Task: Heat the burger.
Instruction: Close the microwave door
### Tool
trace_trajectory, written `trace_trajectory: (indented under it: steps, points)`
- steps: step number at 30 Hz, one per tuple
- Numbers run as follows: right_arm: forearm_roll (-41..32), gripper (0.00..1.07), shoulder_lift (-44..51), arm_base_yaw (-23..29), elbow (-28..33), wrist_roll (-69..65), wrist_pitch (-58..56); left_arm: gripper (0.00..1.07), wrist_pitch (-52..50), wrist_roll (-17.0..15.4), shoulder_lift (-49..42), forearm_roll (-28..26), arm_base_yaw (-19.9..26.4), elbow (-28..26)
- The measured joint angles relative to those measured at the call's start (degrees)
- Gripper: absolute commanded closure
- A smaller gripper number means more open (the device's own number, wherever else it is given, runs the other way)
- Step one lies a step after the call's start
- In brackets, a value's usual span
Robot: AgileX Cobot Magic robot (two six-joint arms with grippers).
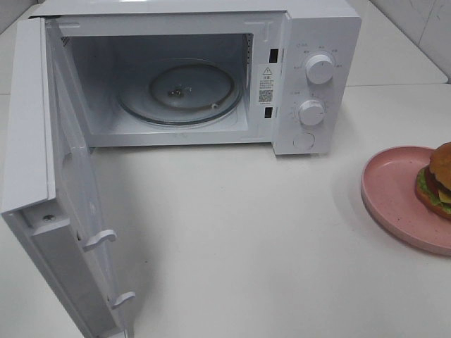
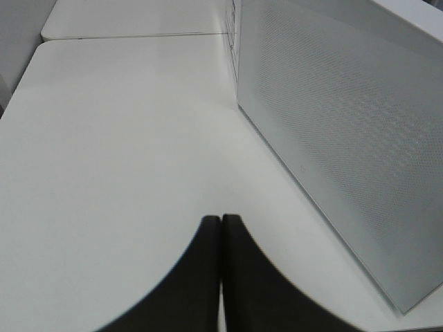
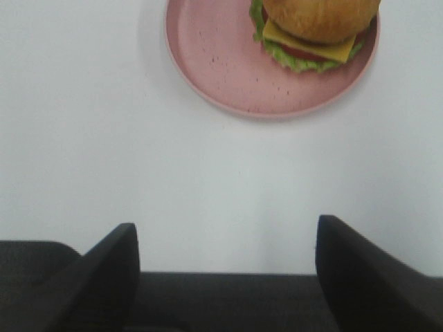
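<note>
- One white tabletop [image 1: 232,211] carries everything; a seam runs across it behind the oven's right side, and pale wall tiles show at the far right corner of the high view.
- One white boxy microwave oven [image 1: 320,28] stands at the back left, its cavity empty but for the round clear glass turntable [image 1: 180,91].
- Its white door [image 1: 42,162] is swung fully open toward the near left, with two hook latches on its inner edge; the lower end of the door runs out of frame.
- Two round white knobs [image 1: 319,69] sit one above the other on the right control panel, with a round button below them; the printed marks around them are too small to read.
- One pink speckled round plate [image 1: 391,193] lies on the table well to the right of the oven, cut by the right edge of the high view.
- The burger [image 3: 315,31], with its golden-brown bun, yellow cheese slice and green lettuce, rests on the far side of that plate; its top is cut off in the right wrist view, and only half shows from above.
- The right gripper [image 3: 225,245] hovers over bare table short of the plate, its dark fingers [image 3: 114,263] spread wide, holding and touching nothing.
- The left gripper [image 2: 221,228] sits beside the outer face of the oven's open door, dark fingers pressed together with nothing between them.
- Neither arm appears in the high view.
</note>
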State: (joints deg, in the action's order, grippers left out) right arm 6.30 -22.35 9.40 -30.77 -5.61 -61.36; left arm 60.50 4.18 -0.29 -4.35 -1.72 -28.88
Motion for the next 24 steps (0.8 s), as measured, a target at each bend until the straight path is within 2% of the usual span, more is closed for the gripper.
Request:
trace_trajectory:
  steps: [5,16,20,24]
  points:
    - [-2.06,0.41,8.19,0.0,1.89,2.46,3.09,1.06,0.0,0.0,0.0,0.0,0.0,0.0]
    - [-3.09,0.41,22.17,0.0,2.06,3.9,3.44,1.06,0.0,0.0,0.0,0.0,0.0,0.0]
    - [-3.09,0.41,22.52,0.0,2.06,3.9,3.44,1.06,-0.74,0.0,0.0,-0.06,0.0,-0.23]
    - [-3.09,0.41,22.52,0.0,2.06,3.9,3.44,1.06,-6.99,0.0,0.23,-0.69,0.0,-1.26]
